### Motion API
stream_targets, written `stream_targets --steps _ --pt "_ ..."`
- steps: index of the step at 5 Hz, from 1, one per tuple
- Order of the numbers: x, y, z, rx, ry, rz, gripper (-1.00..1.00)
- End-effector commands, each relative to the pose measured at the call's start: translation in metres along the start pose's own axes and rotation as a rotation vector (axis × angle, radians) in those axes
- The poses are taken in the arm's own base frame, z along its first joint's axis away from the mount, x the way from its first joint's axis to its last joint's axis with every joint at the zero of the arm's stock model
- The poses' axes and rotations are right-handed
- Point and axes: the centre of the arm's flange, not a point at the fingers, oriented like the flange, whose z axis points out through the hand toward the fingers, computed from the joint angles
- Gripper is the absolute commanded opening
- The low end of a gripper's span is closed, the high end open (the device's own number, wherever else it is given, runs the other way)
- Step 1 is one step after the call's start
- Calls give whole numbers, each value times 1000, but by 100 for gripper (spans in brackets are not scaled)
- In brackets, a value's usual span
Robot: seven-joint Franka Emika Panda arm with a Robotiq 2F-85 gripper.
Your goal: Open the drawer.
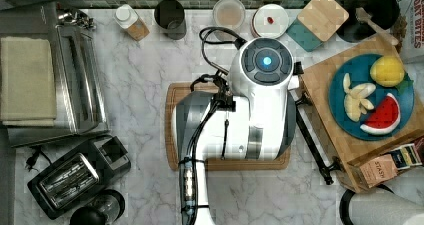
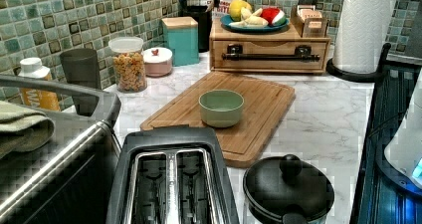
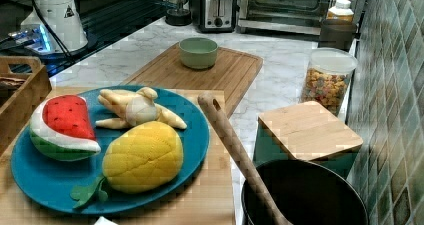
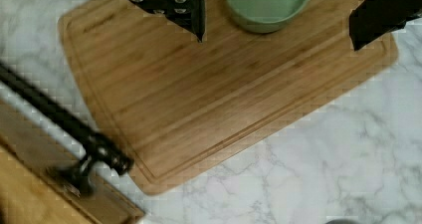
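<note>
The drawer (image 2: 271, 48) is the front panel of a low wooden box, with a slim black bar handle (image 2: 271, 57) across it, and it sits flush with the box. In the top view the handle (image 1: 311, 144) runs along the box's left side, beside the white arm (image 1: 260, 100). The wrist view has the handle (image 4: 59, 118) off to one side. My gripper (image 4: 277, 39) is open, its black fingers (image 4: 191, 12) spread wide with nothing between them. It hangs over the cutting board (image 4: 214, 94) next to a green bowl (image 4: 266, 5), apart from the handle.
A blue plate (image 1: 340, 115) of toy fruit and a small carton holder (image 2: 311, 20) rest on top of the box. A paper towel roll (image 2: 366, 27) stands to the left view's right of the box. Jars (image 2: 128, 63), a teal canister (image 2: 181, 39), a toaster (image 1: 75, 177) and an oven (image 1: 75, 75) ring the marble counter.
</note>
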Motion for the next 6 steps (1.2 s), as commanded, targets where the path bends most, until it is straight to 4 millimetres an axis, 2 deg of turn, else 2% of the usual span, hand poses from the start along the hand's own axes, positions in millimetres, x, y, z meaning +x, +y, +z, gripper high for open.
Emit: stream_targets --steps 1,4,6 --pt "-53 69 14 -32 36 -446 100" --pt "-74 135 63 -86 66 -740 100" --pt "-74 170 100 -173 137 -877 100"
